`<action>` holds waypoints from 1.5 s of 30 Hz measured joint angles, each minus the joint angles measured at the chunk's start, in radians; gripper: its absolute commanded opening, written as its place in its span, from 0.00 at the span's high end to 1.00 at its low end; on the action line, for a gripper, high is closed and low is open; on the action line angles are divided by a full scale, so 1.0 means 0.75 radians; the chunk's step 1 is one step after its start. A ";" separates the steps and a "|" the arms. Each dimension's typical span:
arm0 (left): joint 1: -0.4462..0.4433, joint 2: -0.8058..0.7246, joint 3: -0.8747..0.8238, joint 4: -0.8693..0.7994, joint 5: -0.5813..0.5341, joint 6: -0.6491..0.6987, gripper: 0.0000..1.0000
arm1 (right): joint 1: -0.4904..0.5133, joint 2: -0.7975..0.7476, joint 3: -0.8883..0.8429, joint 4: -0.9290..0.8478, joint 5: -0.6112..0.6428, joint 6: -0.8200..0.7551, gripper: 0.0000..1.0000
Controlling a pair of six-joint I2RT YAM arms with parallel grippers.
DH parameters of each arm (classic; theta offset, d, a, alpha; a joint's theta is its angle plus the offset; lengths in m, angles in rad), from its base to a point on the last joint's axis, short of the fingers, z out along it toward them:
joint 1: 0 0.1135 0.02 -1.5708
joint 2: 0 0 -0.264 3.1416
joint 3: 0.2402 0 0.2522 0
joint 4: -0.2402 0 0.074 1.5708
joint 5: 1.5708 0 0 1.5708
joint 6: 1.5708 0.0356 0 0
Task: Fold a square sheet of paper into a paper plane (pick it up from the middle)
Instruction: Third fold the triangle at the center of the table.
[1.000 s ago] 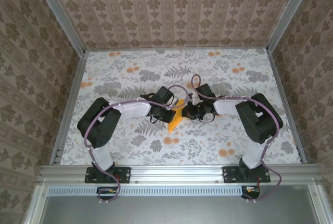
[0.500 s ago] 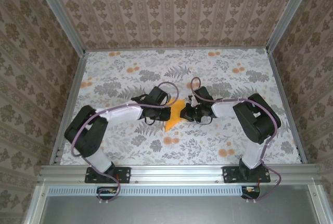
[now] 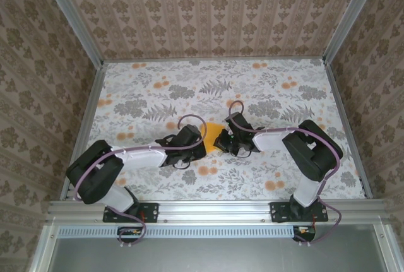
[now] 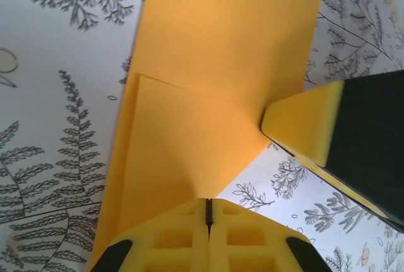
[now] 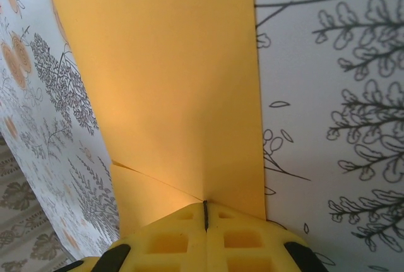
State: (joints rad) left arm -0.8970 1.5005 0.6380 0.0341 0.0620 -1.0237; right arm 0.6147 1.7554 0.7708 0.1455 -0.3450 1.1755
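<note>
I am clamping my left gripper (image 4: 207, 206) and right gripper (image 5: 205, 207) tight on edges of the sheet of paper (image 4: 221, 45), which looks light, limp and crease-prone.

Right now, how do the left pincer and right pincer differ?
The left pincer grips the orange paper from the left, the right pincer from the right. The left pincer's arm and the right pincer's arm are both bent at the elbow. Both are shut on the paper, tips close together.
</note>
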 measured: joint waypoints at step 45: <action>0.056 0.075 -0.046 0.135 -0.042 0.042 1.00 | -0.030 0.055 -0.026 0.162 -0.109 -0.131 0.97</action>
State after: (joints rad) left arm -0.8551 1.5570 0.6033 0.1356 0.0303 -0.9920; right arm 0.5922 1.7969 0.7513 0.2672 -0.4267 1.0771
